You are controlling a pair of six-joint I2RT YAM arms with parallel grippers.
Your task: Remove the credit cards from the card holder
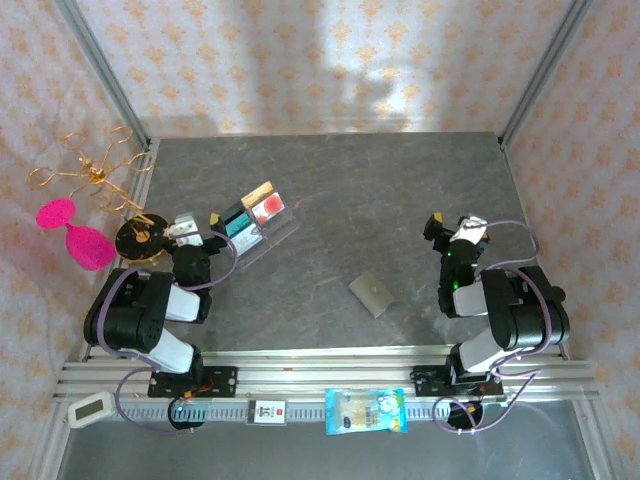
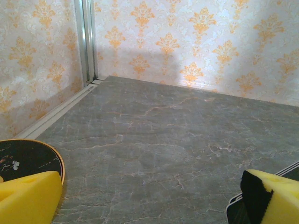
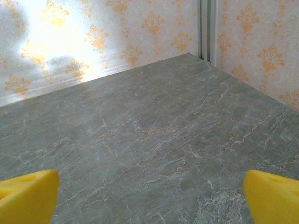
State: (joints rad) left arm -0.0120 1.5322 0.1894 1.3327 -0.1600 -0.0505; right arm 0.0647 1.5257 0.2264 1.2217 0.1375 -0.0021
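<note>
Yellow fingertips (image 2: pixel 28 200) of the left hand (image 2: pixel 152 191) are standing wide apart at the bottom of the left wrist view. They are gripping nothing, and bare grey table (image 2: pixel 154 140) is showing between them. From above, that hand is hovering between the black round base (image 1: pixel 133 240) of a gold wire stand (image 1: pixel 95 175) and a clear tray (image 1: pixel 280 230), near both. The right hand (image 1: pixel 455 232) is likewise gaping wide and holding nothing over the right part of the table. Credit cards (image 1: pixel 266 208) are lying in the clear tray, a red-and-white one beside a teal one. The card holder (image 1: pixel 372 295) is lying closed and flat near the middle of the table. It is sitting between the two hands, touching neither, and well apart from the tray. A blue packet (image 1: pixel 366 411) is resting on the rail at the near edge.
</note>
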